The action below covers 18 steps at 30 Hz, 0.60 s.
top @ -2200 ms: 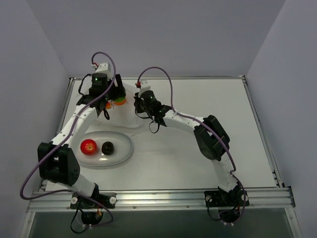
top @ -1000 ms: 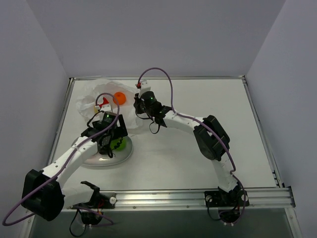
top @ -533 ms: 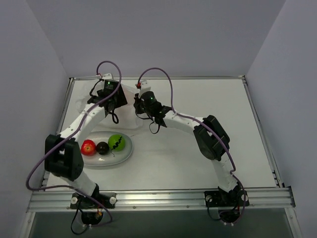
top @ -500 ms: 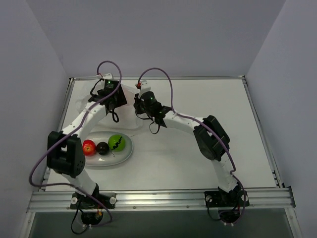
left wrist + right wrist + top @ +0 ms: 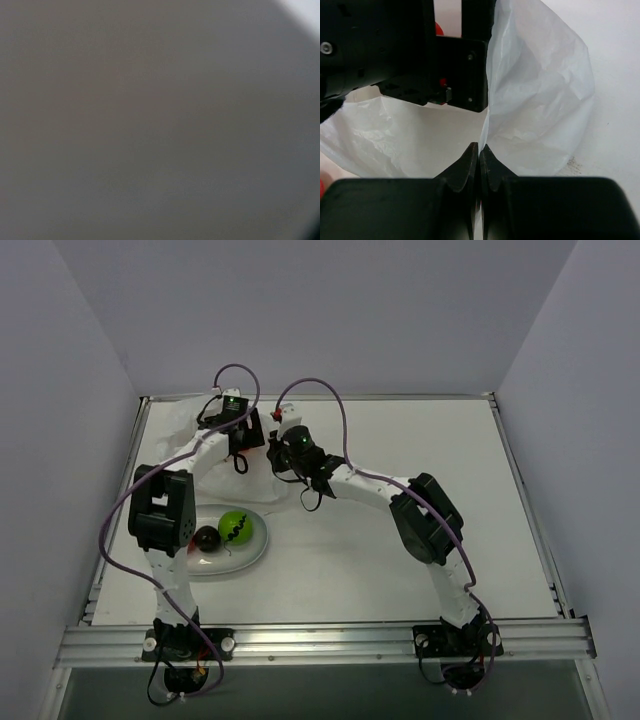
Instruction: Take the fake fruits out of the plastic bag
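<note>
Top external view, starting at the left: a white oval plate [image 5: 247, 554] lies at the lower left of the table [image 5: 400, 540], partly under the elbow of the left arm. On the plate a dark purple-black ball [image 5: 207, 538] sits just beside a bright green ball [image 5: 237, 528], the green one to the right. Up and to the right, the plastic bag [image 5: 183, 422] lies crumpled at the upper left of the table. The left gripper [image 5: 238, 435] points down over the bag. Its fingers are hidden by the wrist, so I cannot tell whether they are spread or closed, or whether they hold anything. Just to the right, the right gripper [image 5: 281, 441] reaches in from the right and meets the bag's right edge.

Left wrist view: the whole frame is a blurred grey, with only a paler patch in the upper right corner, so nothing can be made out.

Right wrist view: at the upper left the black body of the left gripper fills the frame, and an orange-red sliver [image 5: 438, 28] peeks out beside it, too small to name. At lower centre the right gripper's fingertips [image 5: 470, 159] are pressed together, pinching a fold of the thin white bag between them. The bag billows up to the right, over the bare table.
</note>
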Tool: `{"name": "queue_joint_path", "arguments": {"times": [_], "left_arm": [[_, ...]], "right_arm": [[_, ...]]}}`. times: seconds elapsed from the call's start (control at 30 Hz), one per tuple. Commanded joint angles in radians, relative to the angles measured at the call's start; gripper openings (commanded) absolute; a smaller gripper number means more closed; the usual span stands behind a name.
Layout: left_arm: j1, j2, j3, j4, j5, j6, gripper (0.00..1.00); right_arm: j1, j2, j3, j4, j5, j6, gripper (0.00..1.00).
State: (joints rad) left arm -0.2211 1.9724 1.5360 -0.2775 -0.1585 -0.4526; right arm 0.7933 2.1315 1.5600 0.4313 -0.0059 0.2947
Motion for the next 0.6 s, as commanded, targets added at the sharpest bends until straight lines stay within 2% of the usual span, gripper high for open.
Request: {"name": "queue_joint_path", "arguments": {"times": [0.0,0.33,0.43,0.57], "left_arm": [[0.011,0.017,0.068,0.06,-0.018,0.054,0.86],[0.028,0.164,0.159,0.15,-0.05,0.089,0.85],[0.028,0.19,0.171,0.172,-0.056,0.091,0.78],[0.028,0.151,0.128,0.23,-0.056,0.086,0.52]], "right_arm": [[0.009,-0.073,-0.011,0.037,-0.019,-0.008,0.0],[0.009,-0.073,-0.029,0.043,-0.023,-0.005,0.0],[0.009,-0.068,-0.029,0.043,-0.026,-0.006,0.0],[0.006,-0.065,-0.032,0.043,-0.023,-0.008,0.0]]}}
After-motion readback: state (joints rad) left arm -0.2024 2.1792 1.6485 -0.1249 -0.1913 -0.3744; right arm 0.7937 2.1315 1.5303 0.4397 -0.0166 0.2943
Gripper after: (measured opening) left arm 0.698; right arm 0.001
